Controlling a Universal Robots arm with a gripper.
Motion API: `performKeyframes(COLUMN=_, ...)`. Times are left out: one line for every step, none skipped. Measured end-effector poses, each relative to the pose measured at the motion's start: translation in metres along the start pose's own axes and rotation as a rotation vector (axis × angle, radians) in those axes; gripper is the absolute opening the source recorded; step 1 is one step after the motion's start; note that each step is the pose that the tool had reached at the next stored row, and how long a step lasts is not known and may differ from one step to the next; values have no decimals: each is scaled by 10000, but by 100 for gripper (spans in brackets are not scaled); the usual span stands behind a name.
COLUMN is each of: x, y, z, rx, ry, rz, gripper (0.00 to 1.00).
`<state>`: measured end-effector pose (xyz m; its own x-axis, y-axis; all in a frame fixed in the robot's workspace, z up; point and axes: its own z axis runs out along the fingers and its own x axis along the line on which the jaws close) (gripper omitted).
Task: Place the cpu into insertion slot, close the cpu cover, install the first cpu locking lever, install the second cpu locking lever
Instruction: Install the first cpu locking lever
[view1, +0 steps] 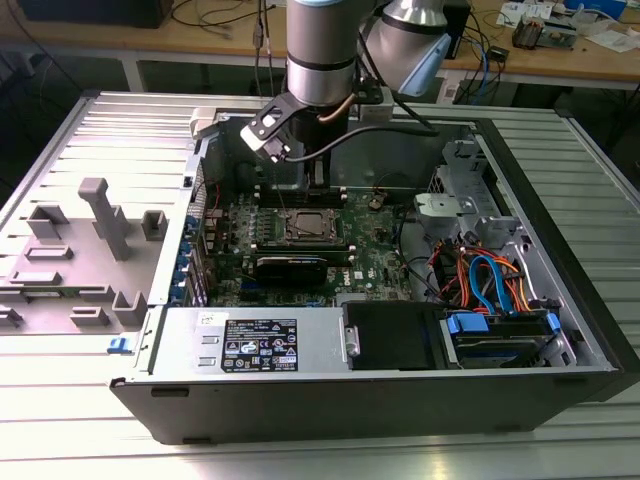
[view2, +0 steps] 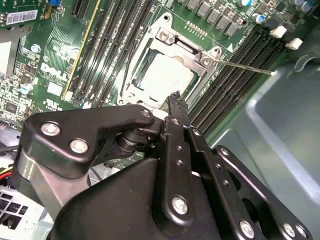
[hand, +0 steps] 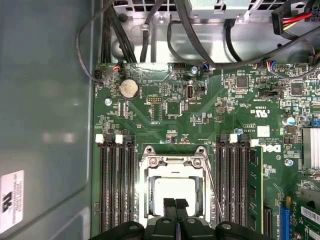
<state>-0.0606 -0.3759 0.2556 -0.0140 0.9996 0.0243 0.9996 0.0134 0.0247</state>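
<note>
Gripper (hand: 175, 203): 2 fingers pressed together, empty, tips just above cpu (hand: 174, 187) edge. Cpu sits in insertion slot (hand: 141, 210), cpu cover (hand: 175, 162) lying over it (inside open computer case (view1: 380, 400)).

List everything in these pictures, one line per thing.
table: one, silvery, ribbed
computer case: one, black, open on the table
plastic holder: one, grey, exterior view's left of the case
circuit board: one, green, inside the case
cpu cover: one, silvery, lying flat mid-board
cpu: one, silver-grey, under the cover
locking levers: two, silvery rods, at opposite sides of the cover
memory slots: two banks, black, flanking the cpu
coin battery: one, silver, on the board
cables: bundle, orange, blue, red, exterior view's right of the board
arm: one, grey, over the case
gripper: one, black, shut, at the cover's edge
</note>
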Motion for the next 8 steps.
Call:
performKeyframes(x=0, y=0, z=-7, rx=0, ry=16, rz=2, gripper=11)
performKeyframes(x=0, y=0, z=-9, rx=-1, ry=33, rz=1, gripper=11)
performKeyframes(x=0, y=0, z=-9, rx=-1, ry=39, rz=1, gripper=11)
performKeyframes(x=0, y=1, z=-9, rx=-1, ry=40, rz=1, gripper=11)
performKeyframes(x=0, y=0, z=-9, rx=0, ry=41, rz=2, gripper=11)
performKeyframes(x=0, y=0, z=-9, rx=-1, ry=42, rz=1, gripper=11)
performKeyframes(x=0, y=0, z=-9, rx=-1, ry=43, rz=2, gripper=11)
performKeyframes(x=0, y=0, z=-9, rx=-1, ry=43, rz=1, gripper=11)
